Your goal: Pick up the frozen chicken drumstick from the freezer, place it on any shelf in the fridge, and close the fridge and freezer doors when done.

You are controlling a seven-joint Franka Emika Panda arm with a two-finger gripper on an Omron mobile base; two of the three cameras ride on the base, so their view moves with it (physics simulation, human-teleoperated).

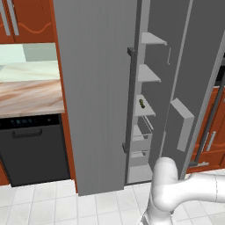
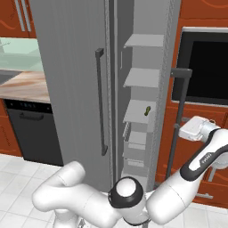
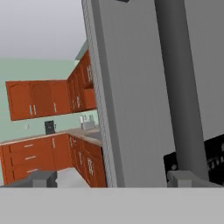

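Drumstick unclear (poor view), green item [image 2: 146, 110] far from hand [image 2: 192, 129]

grey freezer [image 2: 147, 58], dark green drumstick [image 2: 146, 110], red-brown cabinets [image 3: 43, 98]

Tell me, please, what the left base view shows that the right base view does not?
Left base view adds: the bin inside the open fridge door. Right base view adds: the open gripper at that door's handle. Both share: the shut freezer door, the fridge shelves, a green item on one, and the dishwasher.
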